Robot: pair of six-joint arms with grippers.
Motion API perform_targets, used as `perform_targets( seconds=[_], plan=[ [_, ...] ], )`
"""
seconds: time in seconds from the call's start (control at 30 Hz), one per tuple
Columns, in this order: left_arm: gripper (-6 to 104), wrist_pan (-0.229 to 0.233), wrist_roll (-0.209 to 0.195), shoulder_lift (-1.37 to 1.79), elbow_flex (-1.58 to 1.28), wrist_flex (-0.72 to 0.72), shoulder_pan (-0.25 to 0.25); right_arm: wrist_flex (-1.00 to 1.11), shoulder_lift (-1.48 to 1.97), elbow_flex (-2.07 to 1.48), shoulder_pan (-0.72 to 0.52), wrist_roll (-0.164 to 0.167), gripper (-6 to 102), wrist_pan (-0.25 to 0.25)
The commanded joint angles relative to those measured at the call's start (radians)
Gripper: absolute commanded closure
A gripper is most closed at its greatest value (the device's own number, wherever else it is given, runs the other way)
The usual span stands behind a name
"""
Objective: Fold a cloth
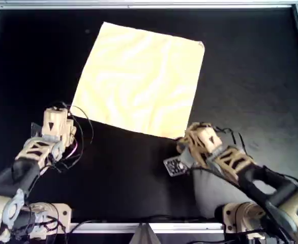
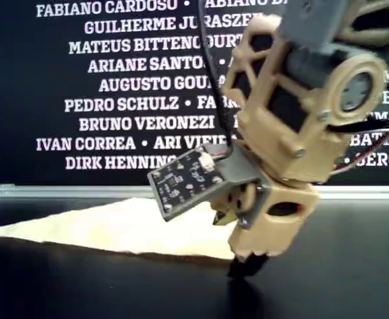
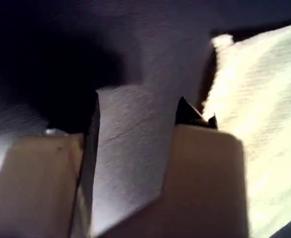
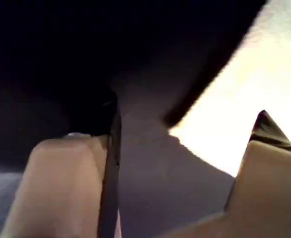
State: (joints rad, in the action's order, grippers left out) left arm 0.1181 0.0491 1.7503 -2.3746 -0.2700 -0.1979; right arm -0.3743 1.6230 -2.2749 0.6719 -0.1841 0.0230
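The cloth (image 1: 139, 76) is a pale yellow square lying flat and tilted on the black table. It shows low and flat at the exterior view's left (image 2: 115, 229). My first gripper (image 1: 62, 114) is at the overhead view's left, just off the cloth's near left corner. Its jaws are open over bare table (image 3: 138, 99), with the cloth (image 3: 264, 109) outside one finger. My second gripper (image 1: 184, 138) is at the cloth's near right corner, tip down at the table (image 2: 247, 266). It is open (image 4: 187, 109), with the cloth's corner (image 4: 245, 74) reaching between the jaws.
A metal rail (image 1: 149, 5) frames the black table (image 1: 250, 76). A small circuit board (image 2: 184, 178) juts from the second wrist and also shows in the overhead view (image 1: 174, 165). Loose cables (image 1: 83, 132) hang by the first gripper. A banner with names (image 2: 115, 66) stands behind.
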Motion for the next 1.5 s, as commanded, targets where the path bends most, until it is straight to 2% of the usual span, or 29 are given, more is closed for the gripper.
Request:
perform_targets(
  seconds=[0.0,0.07,0.1,0.2,0.4,0.57,0.8,0.87,1.07,1.47],
  plan=[
    [42,-0.008,0.003,-0.041,0.071,0.061,-0.012,-0.018,-0.04,0.115,0.005,-0.049,-4,-0.002],
    [42,-0.008,0.003,-0.098,0.091,0.104,-0.014,-0.029,-0.069,0.15,0.005,-0.081,-4,-0.003],
    [42,-0.008,0.003,-0.129,0.101,0.124,-0.018,-0.046,-0.084,0.169,0.003,-0.087,-4,-0.003],
    [42,-0.002,0.012,-0.195,0.141,0.153,-0.014,-0.103,-0.133,0.229,0.002,-0.089,-4,-0.003],
    [42,0.003,0.067,-0.249,0.19,0.153,-0.021,-0.187,-0.233,0.362,-0.006,-0.094,-4,-0.005],
    [42,-0.002,0.071,-0.258,0.221,0.152,-0.023,-0.252,-0.276,0.436,-0.012,-0.141,-4,-0.014],
    [42,-0.006,0.072,-0.318,0.29,0.15,-0.025,-0.252,-0.31,0.486,-0.012,-0.143,-4,-0.112],
    [42,-0.006,0.078,-0.337,0.31,0.15,-0.026,-0.252,-0.313,0.486,-0.012,-0.143,-4,-0.117],
    [42,-0.008,0.133,-0.365,0.341,0.149,-0.026,-0.252,-0.314,0.488,-0.014,-0.144,-4,-0.118],
    [42,-0.008,0.135,-0.365,0.344,0.15,-0.026,-0.252,-0.353,0.532,-0.014,-0.143,-4,-0.117]
  ],
)
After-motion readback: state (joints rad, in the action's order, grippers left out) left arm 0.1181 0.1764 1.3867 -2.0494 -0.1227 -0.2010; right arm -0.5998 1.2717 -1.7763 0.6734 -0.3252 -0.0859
